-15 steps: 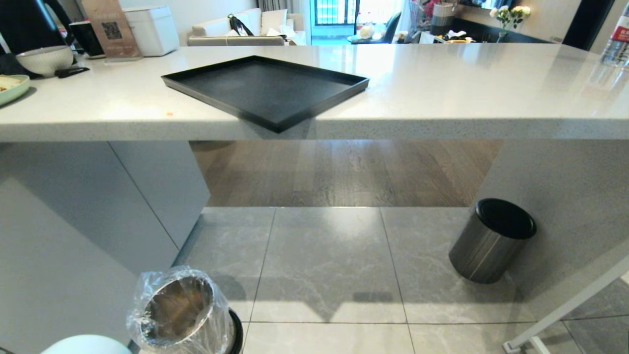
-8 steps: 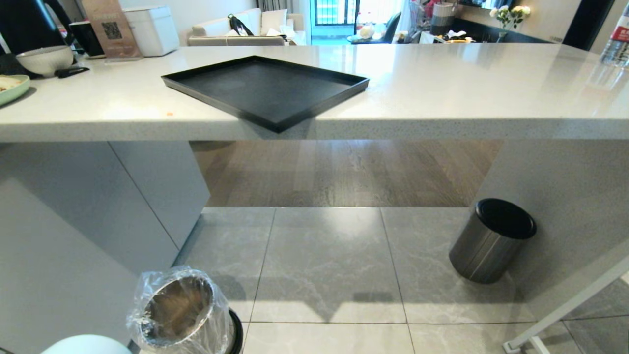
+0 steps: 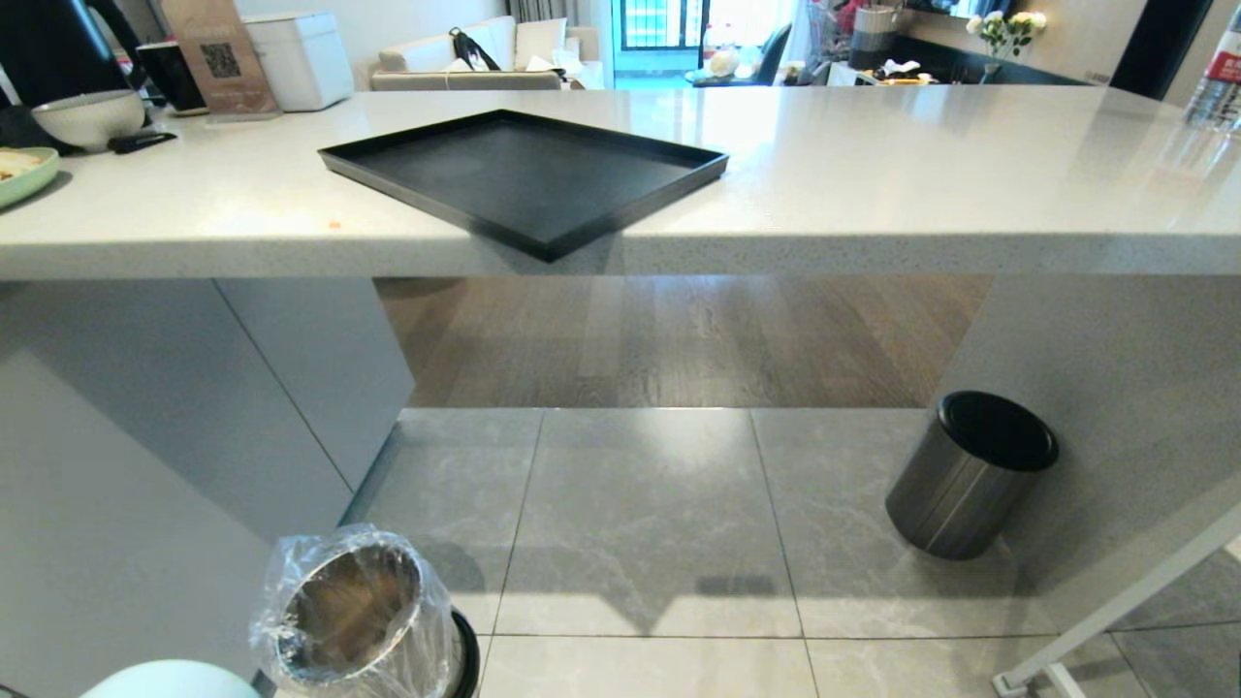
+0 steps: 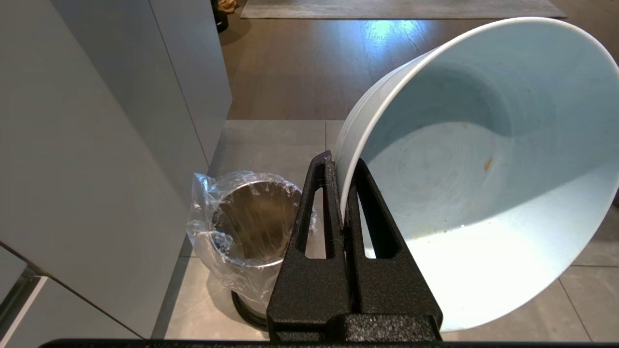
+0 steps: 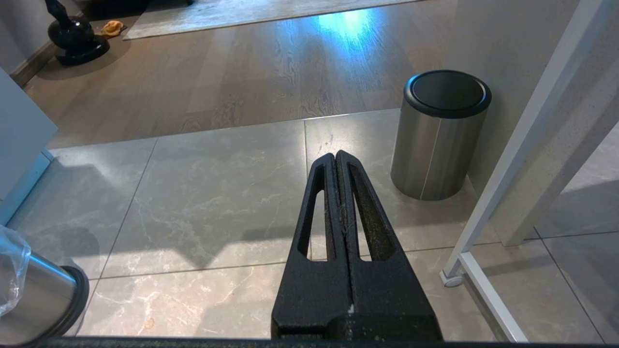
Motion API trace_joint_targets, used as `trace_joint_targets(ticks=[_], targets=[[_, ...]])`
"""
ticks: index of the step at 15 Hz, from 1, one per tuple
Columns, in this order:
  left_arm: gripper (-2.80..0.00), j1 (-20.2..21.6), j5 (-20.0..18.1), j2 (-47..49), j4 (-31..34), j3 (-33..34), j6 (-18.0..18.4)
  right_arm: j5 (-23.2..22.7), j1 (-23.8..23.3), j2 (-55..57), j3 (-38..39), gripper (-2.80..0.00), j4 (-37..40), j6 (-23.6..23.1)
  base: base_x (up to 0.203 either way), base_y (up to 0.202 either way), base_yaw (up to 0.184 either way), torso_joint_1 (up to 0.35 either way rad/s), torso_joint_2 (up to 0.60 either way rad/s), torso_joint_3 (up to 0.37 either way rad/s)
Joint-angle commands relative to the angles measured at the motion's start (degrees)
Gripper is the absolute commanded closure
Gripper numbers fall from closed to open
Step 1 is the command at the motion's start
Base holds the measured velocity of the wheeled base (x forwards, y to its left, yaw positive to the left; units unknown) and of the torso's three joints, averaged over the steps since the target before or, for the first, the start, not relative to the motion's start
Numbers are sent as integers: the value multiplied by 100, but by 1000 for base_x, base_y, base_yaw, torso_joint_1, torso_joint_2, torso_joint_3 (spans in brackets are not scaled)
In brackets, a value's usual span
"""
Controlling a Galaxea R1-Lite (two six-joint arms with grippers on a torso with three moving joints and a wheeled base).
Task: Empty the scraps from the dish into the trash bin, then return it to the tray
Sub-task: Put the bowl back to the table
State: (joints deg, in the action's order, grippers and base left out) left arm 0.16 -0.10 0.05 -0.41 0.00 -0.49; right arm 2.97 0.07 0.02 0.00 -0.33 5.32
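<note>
My left gripper (image 4: 342, 166) pinches the rim of the dish (image 4: 483, 169), one finger inside the wall and one outside, which lets me hold the bowl by its edge alone. The dish hangs tipped on its side with its mouth facing the wrist camera, low beside the robot; in the head view only its pale curve (image 3: 170, 679) peeks in at the bottom edge. I see no sticks inside, just a small orange fleck and faint smears, so I judge the tipping done and the scraps gone; I cannot make them out in the bin.

The trash bin (image 4: 251, 227) stands on the floor tiles just beside and below the dish, hard against the grey cabinet side, its clear liner folded over the rim to catch what falls. The dish is not over its opening now.

My right gripper (image 5: 337, 159) is pressed together on nothing, parked low over the floor near the dark-topped bin (image 5: 442, 133).

The tray (image 3: 524, 174) waits bare on the counter (image 3: 873, 174) above, one corner overhanging the near edge. Next I judge I must lift and level the dish up to it.
</note>
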Motion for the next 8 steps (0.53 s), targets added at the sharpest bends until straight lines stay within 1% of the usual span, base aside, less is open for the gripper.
trace_joint_targets(ticks=[1,8], targets=[[0,2,1,4,-2,0,5,1,1,-2,0,0,-2,4,0,0,0,0,0,0],[0,2,1,4,-2,0,5,1,1,-2,0,0,-2,4,0,0,0,0,0,0]])
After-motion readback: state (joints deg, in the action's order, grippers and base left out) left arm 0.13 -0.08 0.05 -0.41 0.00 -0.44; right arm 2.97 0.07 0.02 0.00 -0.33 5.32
